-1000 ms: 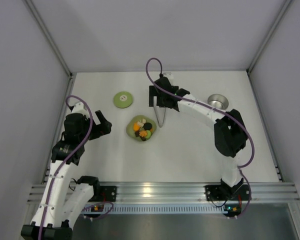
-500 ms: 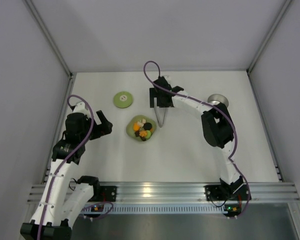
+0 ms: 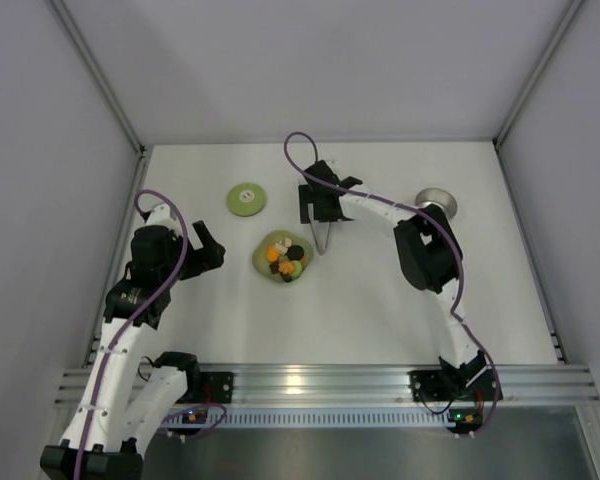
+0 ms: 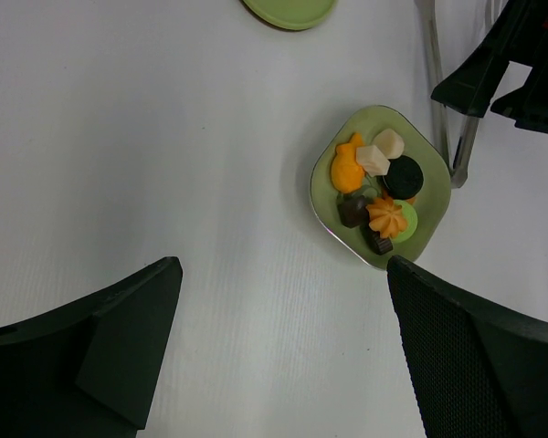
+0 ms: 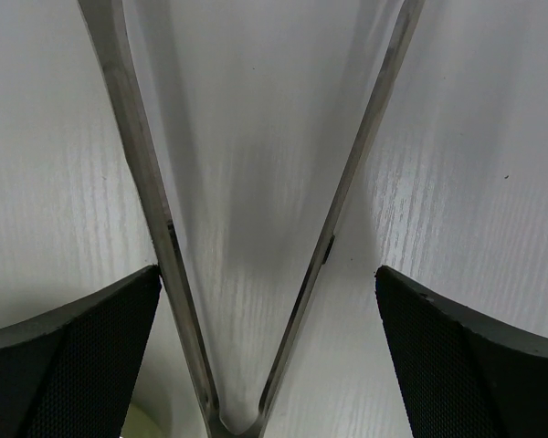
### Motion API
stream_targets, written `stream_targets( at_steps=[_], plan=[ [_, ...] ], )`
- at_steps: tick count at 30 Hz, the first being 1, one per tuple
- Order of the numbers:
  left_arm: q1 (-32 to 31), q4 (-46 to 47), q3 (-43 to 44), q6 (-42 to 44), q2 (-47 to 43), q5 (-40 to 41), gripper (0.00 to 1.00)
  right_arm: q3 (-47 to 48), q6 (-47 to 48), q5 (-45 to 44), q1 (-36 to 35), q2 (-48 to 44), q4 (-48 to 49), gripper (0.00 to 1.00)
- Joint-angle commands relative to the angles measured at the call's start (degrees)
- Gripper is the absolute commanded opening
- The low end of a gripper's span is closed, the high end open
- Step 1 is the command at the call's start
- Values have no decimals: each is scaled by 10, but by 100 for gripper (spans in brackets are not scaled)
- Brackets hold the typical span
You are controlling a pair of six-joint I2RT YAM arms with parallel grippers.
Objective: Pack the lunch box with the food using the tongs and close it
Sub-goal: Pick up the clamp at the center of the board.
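The tongs (image 3: 324, 238) lie flat on the table just right of the light green plate (image 3: 260, 262), their joined end toward me. My right gripper (image 3: 320, 207) hovers low over them, open, its fingers outside both slim arms of the tongs (image 5: 146, 182) without touching. The food (image 3: 285, 260) is piled on the plate (image 4: 431, 219) as orange, white, black and brown pieces (image 4: 374, 187). The lunch box (image 3: 436, 204) stands at the right, partly behind the right arm. Its green lid (image 3: 246, 198) lies at the left. My left gripper (image 3: 208, 250) is open and empty, left of the plate.
White walls close in the table on three sides. The right arm arches over the table's middle right. In the left wrist view the lid (image 4: 290, 11) sits at the top edge and the tongs (image 4: 443, 109) beside the right gripper's dark fingers (image 4: 479, 68).
The right arm's elbow has swung left and folded in, bringing the right gripper slightly lower over the tongs. The left arm, food, lid and tongs have not moved.
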State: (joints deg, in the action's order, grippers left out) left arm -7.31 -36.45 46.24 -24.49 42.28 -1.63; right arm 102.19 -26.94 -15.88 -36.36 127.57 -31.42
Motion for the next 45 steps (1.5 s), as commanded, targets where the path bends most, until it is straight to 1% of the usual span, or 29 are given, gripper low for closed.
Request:
stream_targets(
  at_steps=[1, 12, 21, 24, 27, 28, 30, 32, 33, 37, 40, 42, 43, 45],
  plan=[
    [-3, 18, 0, 3, 3, 7, 99, 38, 13, -4, 0, 15, -22, 99],
    [-3, 18, 0, 2, 3, 7, 99, 78, 11, -49, -21, 52, -54, 97],
    [-3, 18, 0, 2, 5, 6, 99, 61, -7, -41, -22, 54, -45, 94],
    [-3, 18, 0, 3, 6, 6, 99, 62, -10, -41, -22, 58, -45, 90],
    [-3, 17, 1, 2, 7, 8, 99, 63, -10, -41, -23, 63, -45, 85],
    [-3, 17, 1, 2, 8, 9, 99, 64, -11, -40, -23, 65, -46, 80],
    [-3, 16, 2, 1, 9, 10, 99, 64, -14, -37, -23, 67, -45, 77],
    [-3, 16, 2, 1, 10, 9, 99, 64, -17, -38, -22, 69, -46, 73],
    [-3, 16, 2, 1, 9, 11, 99, 63, -17, -40, -22, 70, -47, 69],
    [-4, 16, 2, 1, 9, 11, 99, 54, -16, -52, -22, 66, -49, 61],
    [-4, 16, 2, 1, 9, 10, 99, 35, -11, -63, -23, 56, -46, 52],
    [-5, 16, 2, 1, 8, 10, 99, 24, -10, -68, -22, 43, -40, 49],
    [-5, 16, 2, 1, 9, 10, 99, 10, -8, -72, -23, 37, -37, 46],
    [-5, 16, 2, 1, 9, 10, 99, -2, -7, -79, -23, 24, -30, 43]
  ],
)
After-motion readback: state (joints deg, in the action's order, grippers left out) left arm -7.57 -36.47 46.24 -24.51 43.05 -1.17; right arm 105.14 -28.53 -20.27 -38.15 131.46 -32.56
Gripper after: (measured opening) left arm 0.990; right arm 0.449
